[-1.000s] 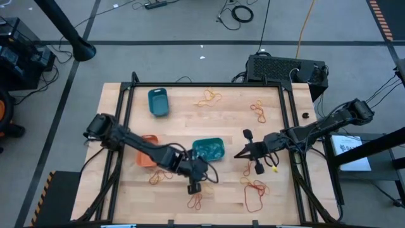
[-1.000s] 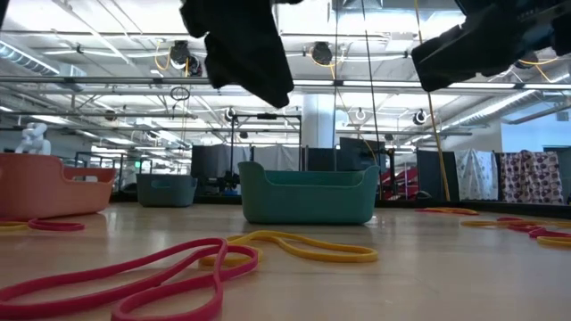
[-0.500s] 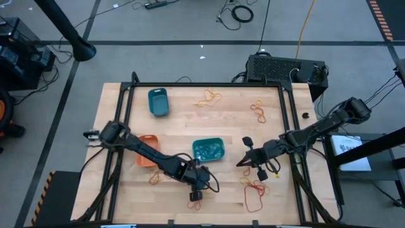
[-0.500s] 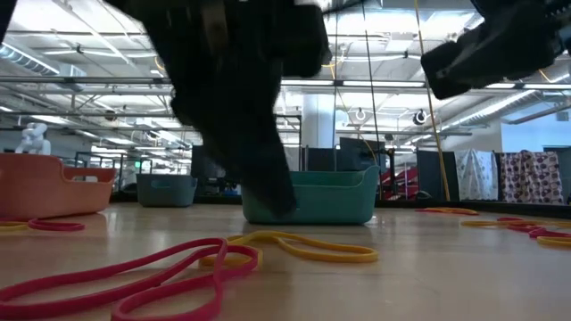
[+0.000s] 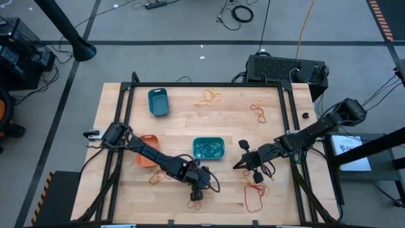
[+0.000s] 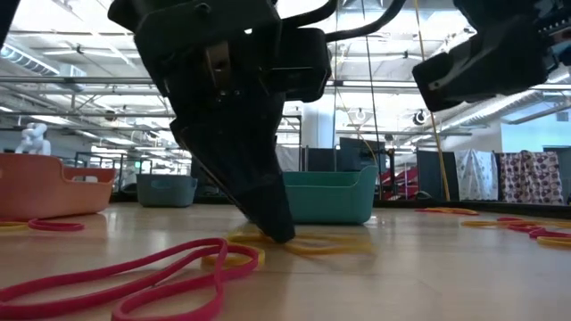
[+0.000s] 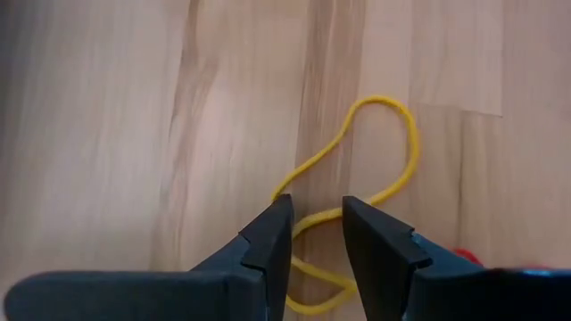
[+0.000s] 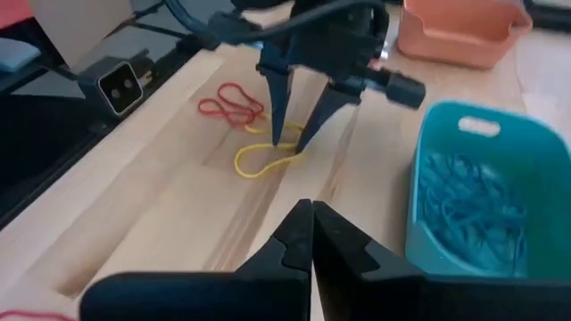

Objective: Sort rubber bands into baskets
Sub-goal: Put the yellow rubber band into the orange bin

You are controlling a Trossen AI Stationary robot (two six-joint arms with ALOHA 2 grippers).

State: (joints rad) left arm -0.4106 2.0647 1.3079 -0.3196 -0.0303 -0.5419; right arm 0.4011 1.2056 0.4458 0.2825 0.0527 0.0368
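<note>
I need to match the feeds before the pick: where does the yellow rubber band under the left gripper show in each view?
High: yellow rubber band at the table's near edge, mostly hidden by the left gripper.
Low, centre, behind the fingertips.
Left wrist, between the open fingers.
Right wrist, centre-left.
Shared landmark: teal basket.

Yellow rubber band (image 7: pixel 375 169) lies flat near teal basket (image 5: pixel 208 148).

A: Was any text, label, brand or number legible in the four views?

B: None was. A white sheet (image 5: pixel 352 147) beside the bench (image 5: pixel 228 120) carried dark printing, too small to read.

A: Any marking on the baskets or arms?

B: None could be read. No sign was legible in the room behind either.
</note>
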